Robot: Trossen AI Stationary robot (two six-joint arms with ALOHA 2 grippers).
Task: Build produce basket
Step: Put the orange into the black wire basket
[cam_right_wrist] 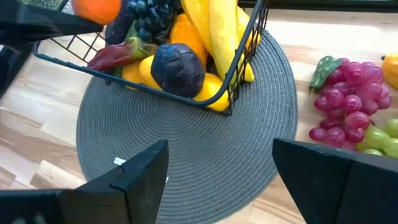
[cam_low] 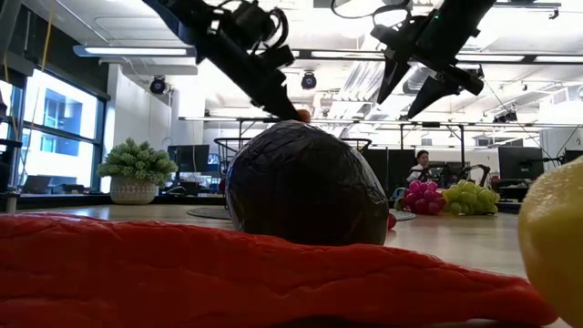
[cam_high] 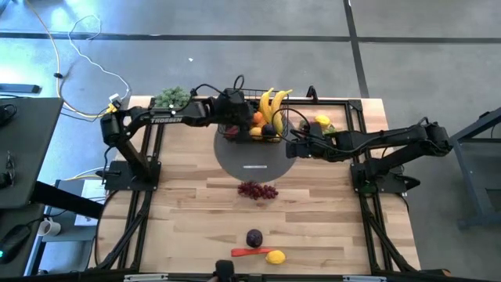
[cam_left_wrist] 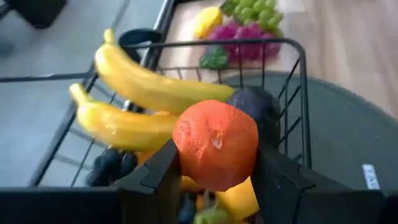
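Currently the left pincer (cam_left_wrist: 214,180) pinches a round orange toy fruit (cam_left_wrist: 216,154) just above the small black wire-mesh basket (cam_high: 252,117), upper centre of the high view. The basket sits on a flat grey woven round mat (cam_right_wrist: 186,162) and already holds yellow plastic bananas (cam_left_wrist: 143,102), a dark purple plum (cam_right_wrist: 178,68) and other pieces. The right pincer (cam_right_wrist: 219,171) hangs spread and empty over the mat, right of the basket. Red grapes (cam_high: 257,190), a second dark plum (cam_high: 254,237), a red chilli (cam_high: 246,252) and a lemon (cam_high: 275,256) lie on the wooden desk (cam_high: 180,211), lower centre. Judgement: the orange looks light, rigid and smooth, so likely to slip; grip across its widest part. Grape bunches are better taken around the body.
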